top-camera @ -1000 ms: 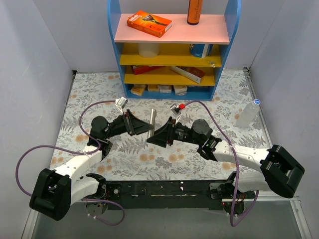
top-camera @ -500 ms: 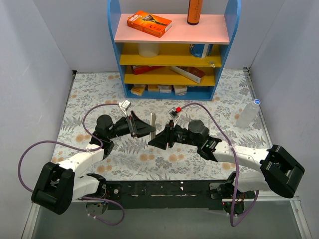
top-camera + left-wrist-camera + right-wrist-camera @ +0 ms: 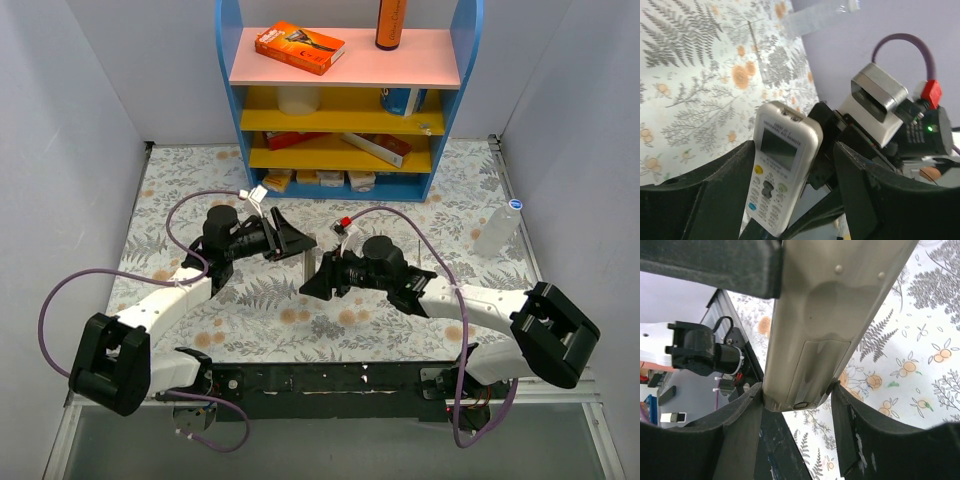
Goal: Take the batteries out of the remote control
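The remote control [image 3: 309, 252] is a slim pale bar held upright above the table between both grippers. My right gripper [image 3: 313, 279] is shut on its lower end; the right wrist view shows its grey back [image 3: 825, 315] with the battery cover [image 3: 817, 372] closed, pressed between both fingers [image 3: 735, 425]. My left gripper [image 3: 299, 244] stands open around the remote's upper part. The left wrist view shows the button face and screen [image 3: 780, 165], with a gap between the remote and the right finger [image 3: 860, 185]. The batteries are hidden.
A blue shelf unit [image 3: 340, 185] with yellow and pink boards stands at the back, holding boxes and a bottle. A clear plastic bottle [image 3: 497, 228] stands on the floral mat at the right. Purple cables loop beside both arms.
The left jaws have widened around the remote, and the left arm has swung farther back. The right gripper has shifted slightly left, still gripping the remote.
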Tool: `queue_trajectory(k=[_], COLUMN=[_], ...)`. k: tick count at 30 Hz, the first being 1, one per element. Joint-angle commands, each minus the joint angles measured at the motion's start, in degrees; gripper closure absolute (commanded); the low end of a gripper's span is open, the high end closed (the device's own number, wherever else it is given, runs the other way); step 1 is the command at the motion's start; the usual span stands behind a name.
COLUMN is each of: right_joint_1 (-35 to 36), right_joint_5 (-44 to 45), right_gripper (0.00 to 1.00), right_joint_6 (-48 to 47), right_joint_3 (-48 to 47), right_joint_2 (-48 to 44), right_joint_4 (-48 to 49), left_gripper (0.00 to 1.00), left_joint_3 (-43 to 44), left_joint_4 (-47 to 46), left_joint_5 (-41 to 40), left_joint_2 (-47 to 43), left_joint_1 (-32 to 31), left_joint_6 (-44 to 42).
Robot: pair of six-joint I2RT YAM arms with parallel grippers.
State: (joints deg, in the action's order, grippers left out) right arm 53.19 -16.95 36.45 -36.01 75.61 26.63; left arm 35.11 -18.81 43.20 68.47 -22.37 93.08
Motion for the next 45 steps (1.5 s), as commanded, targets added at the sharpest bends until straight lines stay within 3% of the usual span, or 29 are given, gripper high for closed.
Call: queue_trajectory(k=[1, 12, 18, 22, 26, 34, 38, 41, 42, 45], right_joint_1=[-0.28, -0.28, -0.28, -0.28, -0.28, -0.28, -0.28, -0.28, -0.28, -0.28], right_joint_5=[1.13, 2.71, 2.45, 1.84, 1.74, 3.15, 4.73, 5.35, 5.26, 3.86], right_gripper=[0.99, 0.99, 0.99, 0.99, 0.99, 0.99, 0.99, 0.99, 0.99, 0.99], right_joint_6=[-1.38, -1.03, -0.94, -1.03, -0.50, 0.55, 1.70, 2.66, 3.19, 2.85], right_joint_3=[-4.33, -5.74, -5.74, -5.21, -4.25, -3.28, -2.31, -1.96, -1.87, -2.31], right_joint_2=[2.25, 4.19, 4.10, 4.28, 4.02, 3.05, 2.35, 1.91, 1.82, 2.17], right_joint_4=[-3.16, -5.71, -5.63, -5.54, -4.58, -4.31, -3.70, -3.17, -2.99, -2.64], left_gripper=[0.38, 0.50, 0.62, 0.62, 0.57, 0.62, 0.71, 0.87, 1.00, 1.00], left_joint_3=[5.31, 7.07, 7.69, 7.87, 7.52, 4.44, 4.00, 3.65, 3.56, 4.00], left_joint_4=[13.94, 20.39, 20.39, 20.04, 19.42, 12.48, 12.57, 12.92, 13.18, 14.76], left_joint_5=[-6.45, -12.79, -13.23, -13.93, -16.04, -13.23, -14.28, -14.81, -15.16, -16.30], left_joint_2=[2.63, 5.45, 7.56, 7.38, 6.68, 5.54, 4.49, 4.13, 4.13, 4.39], left_joint_1=[-1.27, -3.64, -4.00, -4.00, -4.00, -4.00, -4.00, -4.00, -4.00, -3.91], left_joint_6=[-9.48, -12.66, -12.48, -11.52, -8.37, -1.50, -1.23, -1.23, -1.41, -3.07])
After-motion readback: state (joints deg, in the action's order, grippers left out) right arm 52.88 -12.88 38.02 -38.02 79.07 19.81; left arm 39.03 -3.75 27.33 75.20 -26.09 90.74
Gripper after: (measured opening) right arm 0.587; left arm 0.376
